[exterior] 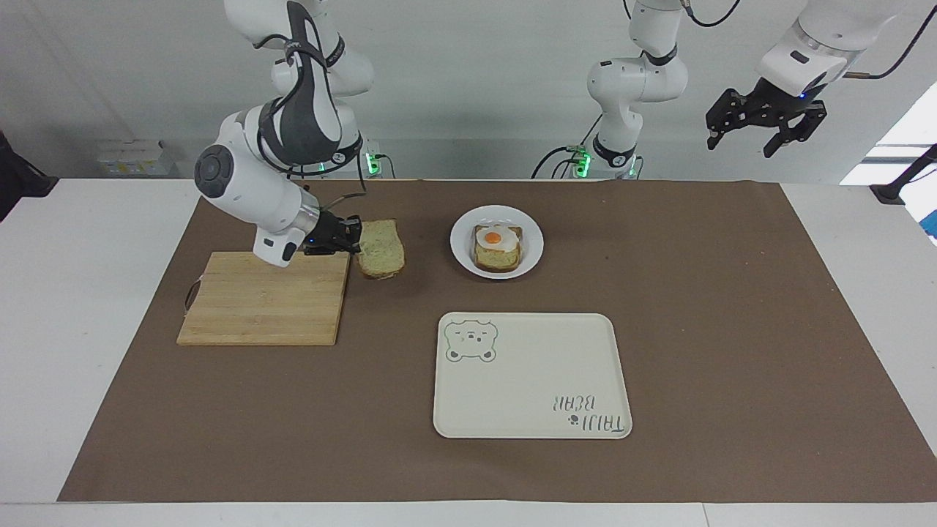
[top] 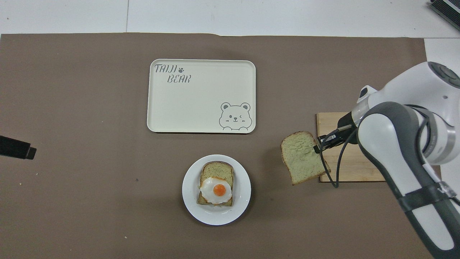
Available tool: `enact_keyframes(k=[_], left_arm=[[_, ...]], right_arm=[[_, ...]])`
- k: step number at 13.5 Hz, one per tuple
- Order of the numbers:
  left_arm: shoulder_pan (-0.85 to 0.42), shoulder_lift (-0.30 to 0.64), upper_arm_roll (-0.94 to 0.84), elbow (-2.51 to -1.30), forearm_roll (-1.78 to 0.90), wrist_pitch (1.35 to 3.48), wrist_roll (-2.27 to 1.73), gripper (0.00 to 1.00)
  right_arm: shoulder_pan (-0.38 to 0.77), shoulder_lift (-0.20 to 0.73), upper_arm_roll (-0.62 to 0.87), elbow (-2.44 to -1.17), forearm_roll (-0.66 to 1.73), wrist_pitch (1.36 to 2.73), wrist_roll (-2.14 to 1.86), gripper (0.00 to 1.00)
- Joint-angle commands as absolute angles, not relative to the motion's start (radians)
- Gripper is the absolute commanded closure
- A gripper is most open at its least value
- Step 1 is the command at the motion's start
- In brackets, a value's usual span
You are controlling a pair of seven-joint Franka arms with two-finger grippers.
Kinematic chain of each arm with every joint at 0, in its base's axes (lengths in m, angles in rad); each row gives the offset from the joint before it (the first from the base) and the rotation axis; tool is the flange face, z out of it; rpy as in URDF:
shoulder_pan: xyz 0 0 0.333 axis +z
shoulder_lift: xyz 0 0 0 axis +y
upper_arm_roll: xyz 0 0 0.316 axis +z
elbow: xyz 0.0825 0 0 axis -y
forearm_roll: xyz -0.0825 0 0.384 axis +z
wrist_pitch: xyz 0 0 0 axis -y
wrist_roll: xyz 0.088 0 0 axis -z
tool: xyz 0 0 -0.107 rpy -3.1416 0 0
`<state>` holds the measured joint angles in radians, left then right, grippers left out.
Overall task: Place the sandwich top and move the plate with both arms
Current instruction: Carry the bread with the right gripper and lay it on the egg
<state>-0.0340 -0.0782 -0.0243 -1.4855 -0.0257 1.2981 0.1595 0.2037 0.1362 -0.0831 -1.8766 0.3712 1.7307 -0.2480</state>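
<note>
Facing view: I hold sandwich top [exterior: 381, 249] pinched by crust edge in right gripper [exterior: 353, 238], airborne between cutting board [exterior: 263, 300] and plate [exterior: 531, 252], face flat for laying on egg slice [exterior: 498, 247]. Left gripper [exterior: 765, 121] waits raised at left arm's end of table, fingers spread.

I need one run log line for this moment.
right gripper: shut on sandwich top, over mat beside cutting board | left gripper: open, raised, waiting | plate: egg bread, uncovered
</note>
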Motion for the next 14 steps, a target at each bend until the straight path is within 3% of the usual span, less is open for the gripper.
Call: enact_keyframes(k=[1, 6, 14], left_arm=[[-0.037, -0.106, -0.021, -1.516, -0.034, 1.298, 0.172, 0.0], [-0.035, -0.106, -0.021, -1.516, -0.034, 1.304, 0.172, 0.0], [-0.035, -0.106, -0.021, -1.516, -0.034, 1.298, 0.172, 0.0]], right_arm=[[0.3, 0.101, -0.086, -1.913, 0.406, 1.792, -0.134, 1.0], [0.497, 0.118, -0.086, -1.924, 0.485, 1.952, 0.131, 1.0], [0.65, 0.146, -0.086, -2.0, 0.485, 2.08, 0.25, 1.0]])
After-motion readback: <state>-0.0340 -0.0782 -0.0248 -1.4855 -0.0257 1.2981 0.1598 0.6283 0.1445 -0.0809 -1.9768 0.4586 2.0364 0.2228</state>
